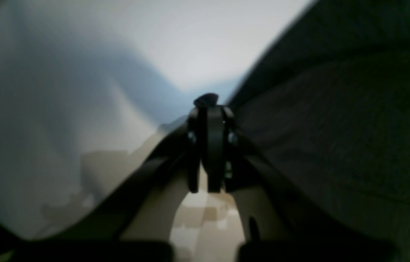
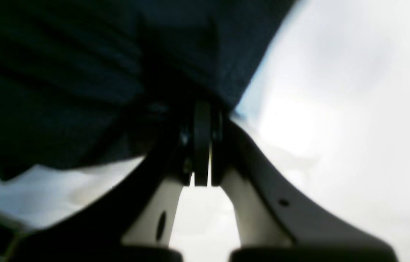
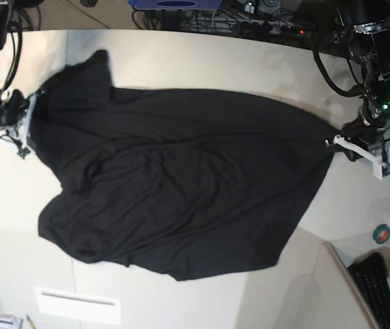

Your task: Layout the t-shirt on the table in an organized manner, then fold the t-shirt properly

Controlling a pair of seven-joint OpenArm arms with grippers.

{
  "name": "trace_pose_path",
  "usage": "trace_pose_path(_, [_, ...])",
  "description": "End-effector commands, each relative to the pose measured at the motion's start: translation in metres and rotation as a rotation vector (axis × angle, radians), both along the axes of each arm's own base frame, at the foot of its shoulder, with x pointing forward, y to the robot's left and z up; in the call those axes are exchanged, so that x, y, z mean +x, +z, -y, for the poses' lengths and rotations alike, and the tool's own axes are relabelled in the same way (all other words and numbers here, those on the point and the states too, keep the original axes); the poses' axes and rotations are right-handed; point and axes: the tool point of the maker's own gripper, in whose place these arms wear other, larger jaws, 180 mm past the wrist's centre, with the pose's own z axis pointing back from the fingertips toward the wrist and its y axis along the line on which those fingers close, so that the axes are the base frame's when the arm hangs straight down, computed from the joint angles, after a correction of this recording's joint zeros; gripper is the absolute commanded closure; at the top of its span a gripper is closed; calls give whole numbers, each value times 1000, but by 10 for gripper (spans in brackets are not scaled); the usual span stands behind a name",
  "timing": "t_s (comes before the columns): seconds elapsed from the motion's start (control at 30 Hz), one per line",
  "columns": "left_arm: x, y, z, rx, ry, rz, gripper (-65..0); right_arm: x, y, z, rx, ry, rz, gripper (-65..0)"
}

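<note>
We see the t-shirt [image 3: 181, 185] spread black across the table [image 3: 201, 58], bare tabletop all round it. The left gripper [image 3: 333, 142] and the right gripper [image 3: 30, 103] each pinch an opposite shirt edge. Both wrist views are blurred; no print shows.

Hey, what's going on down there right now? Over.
Left tool and right tool both shut on t-shirt edges. Shirt stretched between them, still rumpled on table. Nothing blocking.
</note>
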Motion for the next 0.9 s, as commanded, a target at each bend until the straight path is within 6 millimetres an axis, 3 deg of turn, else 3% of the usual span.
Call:
trace_pose_path(0.0, [5,12,-6,27,0,37,0,13,12,12,-24,-18,46,0])
trace_pose_path(0.1, [3,11,-6,26,0,34,0,30,34,14,-43,-43,136,0])
trace_pose_path(0.23, [2,11,-10,30,10,35,0,35,74,23,-57,-165,275,0])
trace_pose_path(0.33, [0,11,-11,31,11,32,0,19,82,35,-43,-315,316,0])
trace_pose_path(0.37, [0,11,-11,31,11,32,0,11,79,37,-27,-366,320,-32])
trace_pose_path(0.43, [0,11,-11,31,11,32,0,0,70,37,13,-454,328,-242])
trace_pose_path(0.5, [0,11,-11,33,11,32,0,-7,55,34,90,-528,336,-378])
trace_pose_path(0.53, [2,12,-11,33,11,35,0,-9,47,32,141,-561,335,-398])
trace_pose_path(0.67, [4,14,-10,32,8,41,0,-18,17,33,315,-671,287,-378])
trace_pose_path(0.87, [4,14,-10,34,6,41,0,-31,4,31,423,-744,250,-377])
